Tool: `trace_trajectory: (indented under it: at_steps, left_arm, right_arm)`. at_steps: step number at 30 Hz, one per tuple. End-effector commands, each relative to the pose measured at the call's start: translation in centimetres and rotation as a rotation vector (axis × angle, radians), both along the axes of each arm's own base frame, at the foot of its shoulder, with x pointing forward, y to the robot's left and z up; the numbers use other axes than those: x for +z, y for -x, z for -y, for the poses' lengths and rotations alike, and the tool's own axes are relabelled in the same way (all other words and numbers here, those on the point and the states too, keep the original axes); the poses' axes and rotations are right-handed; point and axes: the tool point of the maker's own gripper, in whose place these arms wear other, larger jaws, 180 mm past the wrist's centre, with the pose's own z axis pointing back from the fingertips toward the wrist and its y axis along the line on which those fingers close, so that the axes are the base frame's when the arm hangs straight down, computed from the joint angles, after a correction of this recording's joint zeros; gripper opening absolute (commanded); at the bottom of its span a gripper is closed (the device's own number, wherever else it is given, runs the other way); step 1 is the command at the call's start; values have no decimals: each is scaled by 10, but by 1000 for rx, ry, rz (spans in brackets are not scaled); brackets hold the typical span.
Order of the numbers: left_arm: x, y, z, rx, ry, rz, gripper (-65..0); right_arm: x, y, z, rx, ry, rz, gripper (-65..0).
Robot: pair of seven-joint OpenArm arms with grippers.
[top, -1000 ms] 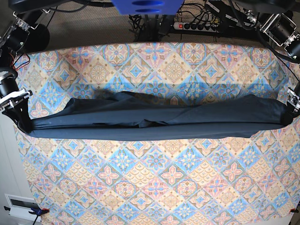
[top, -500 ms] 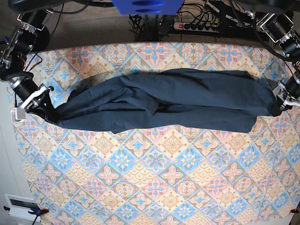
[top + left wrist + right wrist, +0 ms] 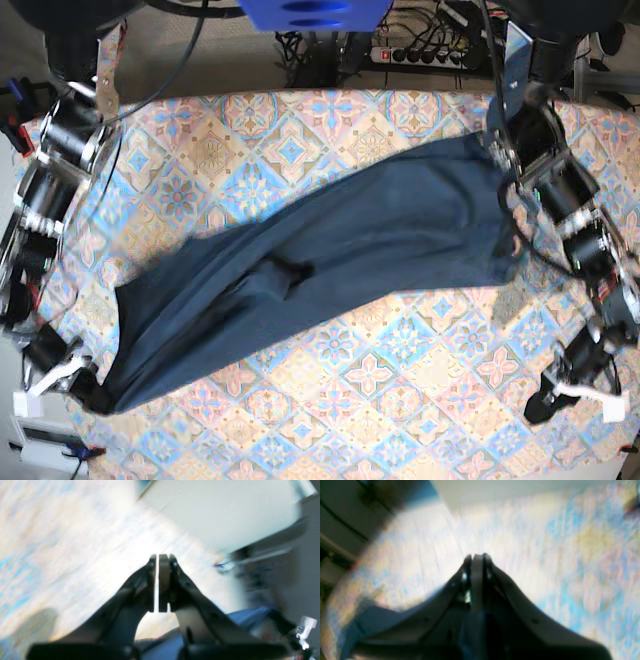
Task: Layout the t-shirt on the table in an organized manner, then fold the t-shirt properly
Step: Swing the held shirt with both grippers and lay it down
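The dark navy t-shirt lies stretched in a long diagonal band on the table, from the near left corner up to the far right. My right gripper is at the shirt's near-left end, shut on the cloth. The blurred right wrist view shows the right gripper pressed together, with blue t-shirt trailing below. My left gripper rests over bare table at the near right, apart from the shirt's right edge. In its wrist view the left gripper is shut with no cloth between the tips. Blue t-shirt shows behind it.
A power strip and cables lie on the floor beyond the far edge. A white box sits off the table's near left corner. Both arms run along the table's left and right sides.
The shirt hung stretched straight across between both grippers; now it lies diagonally. Both grippers swung toward the near edge. The shirt's right end no longer reaches my left gripper.
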Motion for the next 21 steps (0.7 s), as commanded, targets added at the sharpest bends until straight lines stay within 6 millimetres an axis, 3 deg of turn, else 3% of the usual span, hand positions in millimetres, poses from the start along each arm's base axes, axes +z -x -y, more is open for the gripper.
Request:
trace_trajectory:
  at_steps: [1,3,5,8,12,14,18,21]
  left_arm:
    - [44,-11,-10,18,11,99,-650]
    - [72,-21,-7,-3,26,140,-650]
    - [88,-21,-7,-24,7,149,-650]
    - [80,-16,-6,-55,-8,107,-650]
    - [1,2,1,-76,-1,-59,-650]
    - [-46,15,17,-100,32,-147,-635]
    - [-115,49,55,-151,136,-256,-485]
    - [-150,65,102,-193,233,-305,-323]
  right_arm:
    - [65,-12,4,-2,-32,163,-648]
    - [100,-17,11,-10,-18,223,-648]
    - [113,-16,21,-23,5,243,-648]
    - [116,-12,29,-36,26,244,-648]
    - [117,-11,29,-36,30,247,-648]
    - [118,-8,27,-33,48,257,-648]
    - [94,3,21,-21,94,227,-648]
    - [95,5,19,-19,104,236,-648]
